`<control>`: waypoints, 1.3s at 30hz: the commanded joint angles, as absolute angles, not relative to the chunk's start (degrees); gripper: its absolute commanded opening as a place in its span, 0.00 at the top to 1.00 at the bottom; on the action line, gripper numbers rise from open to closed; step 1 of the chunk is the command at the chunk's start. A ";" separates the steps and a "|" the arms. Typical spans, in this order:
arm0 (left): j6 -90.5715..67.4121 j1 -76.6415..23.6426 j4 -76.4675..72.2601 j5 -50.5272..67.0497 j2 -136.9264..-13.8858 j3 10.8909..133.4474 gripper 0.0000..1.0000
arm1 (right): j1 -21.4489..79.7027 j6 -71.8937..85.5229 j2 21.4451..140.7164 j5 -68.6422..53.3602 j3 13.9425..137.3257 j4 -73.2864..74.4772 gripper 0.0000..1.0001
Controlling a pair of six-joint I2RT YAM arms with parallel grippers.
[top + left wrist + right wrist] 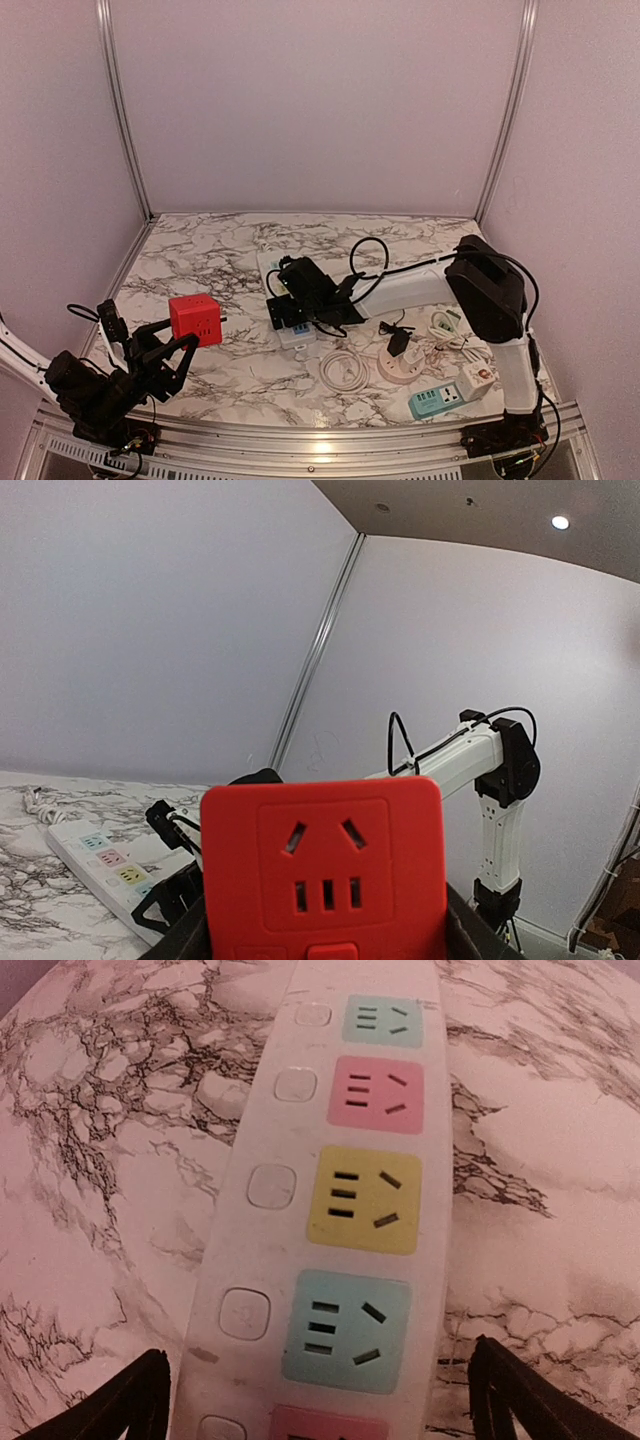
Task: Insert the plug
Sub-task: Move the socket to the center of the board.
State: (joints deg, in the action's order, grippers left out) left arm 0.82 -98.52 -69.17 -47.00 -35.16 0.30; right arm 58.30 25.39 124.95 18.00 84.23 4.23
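My left gripper (183, 338) is shut on a red socket cube (195, 318) and holds it up at the left of the table. In the left wrist view the cube (325, 865) fills the lower centre, its slotted face toward the camera, with dark fingers (185, 935) at its sides. A small black plug (398, 341) with a thin cord lies right of centre, touched by neither gripper. My right gripper (298, 300) hovers open over a white power strip (272, 262). Its wrist view shows the strip (250, 1260) with several coloured sockets, and the fingers (130, 1400) straddle the blue one (345, 1330).
A coiled white cable (343, 371), a round white socket (402, 368), a teal power strip (438, 401), a white adapter (478, 378) and a small white-green block (443, 322) lie at the front right. Walls with metal posts (122, 110) enclose the marble table (210, 250).
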 commanded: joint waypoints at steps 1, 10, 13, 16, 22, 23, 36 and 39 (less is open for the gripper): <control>1.04 -98.42 -72.46 -46.93 -34.77 -6.68 1.00 | 57.10 25.38 126.83 14.22 86.30 6.02 0.01; 1.14 -98.40 -73.03 -47.26 -35.81 -6.60 1.00 | 55.71 25.77 129.17 11.28 86.16 4.92 0.01; 1.14 -98.37 -73.12 -47.12 -35.84 -6.59 1.00 | 55.70 25.88 130.92 9.40 87.80 5.57 0.01; 1.13 -98.35 -72.95 -47.23 -35.85 -6.58 1.00 | 55.71 25.58 132.28 8.57 88.40 4.99 0.02; 1.14 -98.41 -73.09 -47.02 -35.98 -6.59 1.00 | 55.73 25.69 132.96 9.89 87.46 4.01 0.14; 1.14 -98.38 -73.15 -47.14 -36.03 -6.66 1.00 | 55.76 25.69 132.81 9.53 86.86 3.51 0.18; 1.13 -98.36 -73.53 -47.08 -36.48 -6.64 1.00 | 60.44 26.84 128.25 11.49 77.30 -1.37 0.33; 1.06 -98.42 -73.56 -47.14 -36.67 -6.68 1.00 | 60.95 27.16 127.42 11.72 75.80 -2.27 0.32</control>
State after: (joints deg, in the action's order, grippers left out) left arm 0.82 -98.52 -70.04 -47.03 -36.73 0.30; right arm 58.70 25.71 126.76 13.45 79.59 -6.76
